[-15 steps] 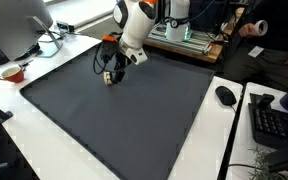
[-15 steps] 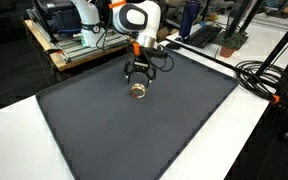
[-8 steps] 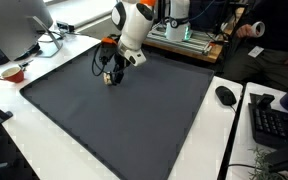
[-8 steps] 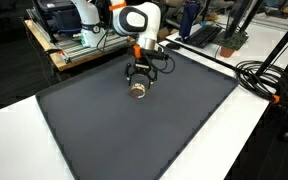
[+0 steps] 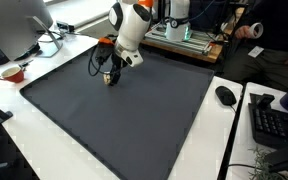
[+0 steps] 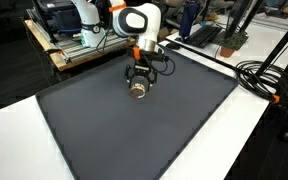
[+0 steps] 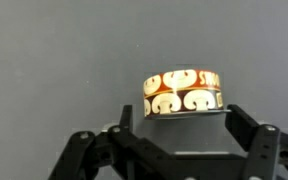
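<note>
The gripper (image 7: 179, 124) hangs spread wide, holding nothing, just over a short mushroom-labelled can (image 7: 184, 92) on the dark surface (image 7: 44, 50) — its contents hidden from view.

The only printing that shows is on the small can (image 7: 183, 92) in the wrist view. Its orange-red band carries white mushroom pictures and, at the right edge, the start of large white lettering, too cut off and blurred to read.

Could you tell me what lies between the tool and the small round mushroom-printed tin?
Only bare dark grey mat; in the wrist view the open tool's fingers flank the small round mushroom-printed tin without visibly touching it.
</note>
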{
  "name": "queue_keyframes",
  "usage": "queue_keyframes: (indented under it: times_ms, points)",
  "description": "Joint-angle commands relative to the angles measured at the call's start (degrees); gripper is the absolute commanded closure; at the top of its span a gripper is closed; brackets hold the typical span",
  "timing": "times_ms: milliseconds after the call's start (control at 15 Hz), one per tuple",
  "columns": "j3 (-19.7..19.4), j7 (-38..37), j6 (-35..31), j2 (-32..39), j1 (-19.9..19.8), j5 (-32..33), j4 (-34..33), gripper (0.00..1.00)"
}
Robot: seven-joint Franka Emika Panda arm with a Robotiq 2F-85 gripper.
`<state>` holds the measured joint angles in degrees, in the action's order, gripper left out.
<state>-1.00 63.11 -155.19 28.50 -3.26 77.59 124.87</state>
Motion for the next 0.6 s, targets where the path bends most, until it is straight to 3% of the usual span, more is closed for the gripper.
queue_keyframes:
  times_ms: [0,267,533]
  points:
    - [0.16,0.87,-0.9,1.19,-1.26,0.42,-0.99,0.32]
    - [0.31,1.43,-1.34,1.2,-1.58,0.43,-0.7,0.54]
    - [0.49,1.4,-1.49,0.05,-1.48,0.45,0.29,0.54]
